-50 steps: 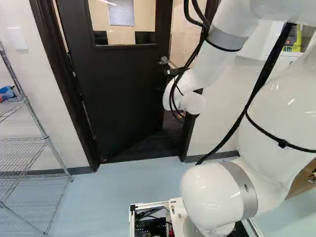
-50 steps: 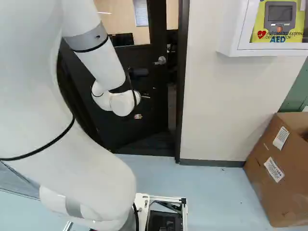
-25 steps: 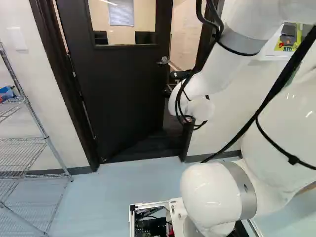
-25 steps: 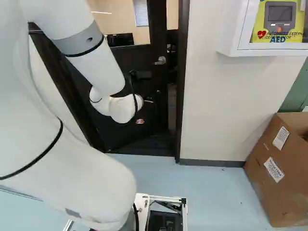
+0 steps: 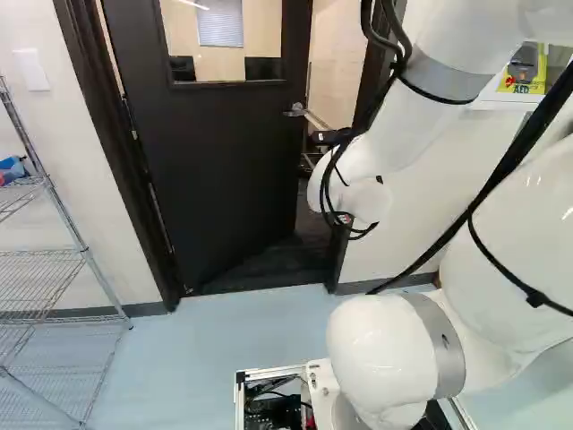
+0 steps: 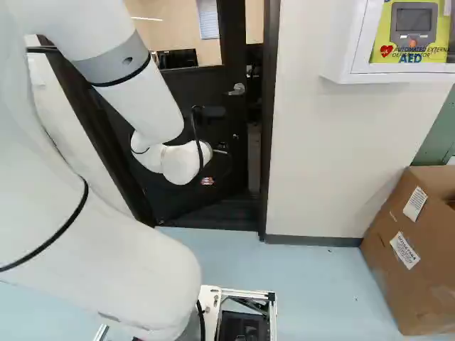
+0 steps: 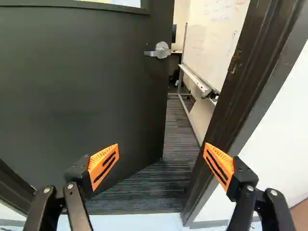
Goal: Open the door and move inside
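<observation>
- The place looks like an office or lab building; which, I cannot tell.
- Beyond the dark, glass-paned door show a white writing board on a metal stand, grey striped carpet and a black flat screen.
- This side has a chrome wire rack, smooth pale-blue flooring and a white wall cabinet holding a yellow-backed defibrillator.

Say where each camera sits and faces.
Left base view: on the base, behind-left of the arm, facing ahead and down at the ajar door; arm at right.
Right base view: behind-right of it, same heading, showing cardboard box; arm at left.
Wrist view: on the wrist, looking along the open jaws at door and frame; only jaws show.
Both base views share door, arm and wall cabinet.
</observation>
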